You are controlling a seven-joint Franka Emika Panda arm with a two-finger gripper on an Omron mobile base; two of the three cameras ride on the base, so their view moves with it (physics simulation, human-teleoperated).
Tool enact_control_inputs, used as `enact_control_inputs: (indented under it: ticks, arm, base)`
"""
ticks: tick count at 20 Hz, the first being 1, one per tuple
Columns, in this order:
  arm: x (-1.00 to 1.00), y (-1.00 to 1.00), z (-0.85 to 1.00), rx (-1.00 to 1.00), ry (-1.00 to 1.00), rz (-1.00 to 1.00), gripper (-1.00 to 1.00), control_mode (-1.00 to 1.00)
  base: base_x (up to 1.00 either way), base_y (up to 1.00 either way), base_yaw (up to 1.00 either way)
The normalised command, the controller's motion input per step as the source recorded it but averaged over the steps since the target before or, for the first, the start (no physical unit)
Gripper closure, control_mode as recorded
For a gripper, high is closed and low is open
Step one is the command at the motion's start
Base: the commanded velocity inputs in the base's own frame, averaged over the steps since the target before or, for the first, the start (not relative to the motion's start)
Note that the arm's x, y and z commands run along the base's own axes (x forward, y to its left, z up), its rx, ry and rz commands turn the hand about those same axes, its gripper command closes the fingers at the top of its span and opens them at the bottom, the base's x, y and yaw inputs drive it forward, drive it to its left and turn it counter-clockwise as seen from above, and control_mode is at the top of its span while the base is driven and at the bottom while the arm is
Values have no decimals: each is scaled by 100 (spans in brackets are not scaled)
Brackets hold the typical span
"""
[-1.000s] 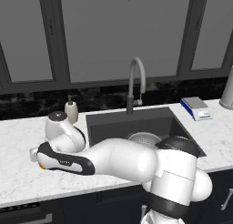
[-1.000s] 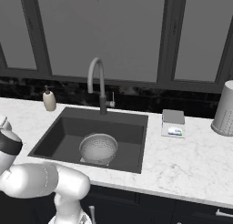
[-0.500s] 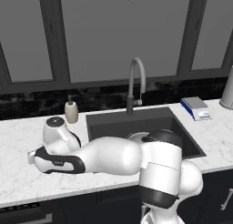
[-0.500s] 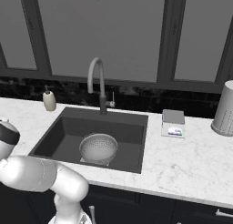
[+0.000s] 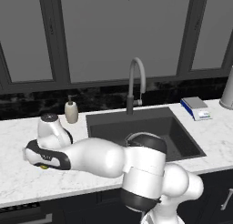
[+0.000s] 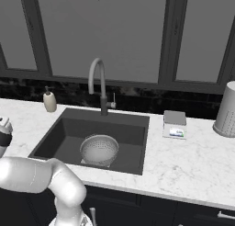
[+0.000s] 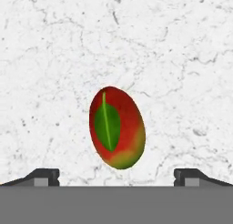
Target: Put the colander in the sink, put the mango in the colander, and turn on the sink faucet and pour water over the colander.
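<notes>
Gripper (image 7: 116, 175) spread wide, nothing in its grasp; the two dark fingertips (image 7: 43, 176) sit far apart at 7 and 5 o'clock of the hand view, both off the fruit. Mango (image 7: 117, 127) lies between them on white marble counter (image 7: 182, 59), long axis near upright, leaning slightly toward 11 o'clock, green patch facing the camera, red around it, yellow-orange at the lower end. Gap visible on each side of the fruit to the tips.

Left base view: the hand hangs low over the counter at about 9 o'clock of the sink (image 5: 182, 141), a sliver of yellow showing beneath it. Soap dispenser (image 5: 71, 111) stands near the basin's back left corner.

Right base view: colander (image 6: 99, 149) sits upright on the sink floor, toward the front, roughly centred. Sink faucet (image 6: 99, 85) rises behind the basin at 12 o'clock, spout arching over it. Small scale (image 6: 174, 124) on the counter at 3 o'clock of the sink; a pale perforated canister (image 6: 226, 110) well beyond it.
</notes>
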Motion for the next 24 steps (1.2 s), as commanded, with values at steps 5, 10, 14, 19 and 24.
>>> enact_control_inputs:
  ticks: [5,10,14,19,24]
  arm:
    - [10,0,-27,0,0,0,-100,-100]
    - [4,0,-26,0,0,0,-100,-100]
    - [0,0,-23,0,0,0,-100,-100]
    - [0,3,-27,0,0,0,100,-100]
    - [3,7,-16,0,0,0,100,-100]
  base:
    - [0,0,0]
    - [0,0,0]
    - [0,0,0]
    - [0,0,0]
    - [0,0,0]
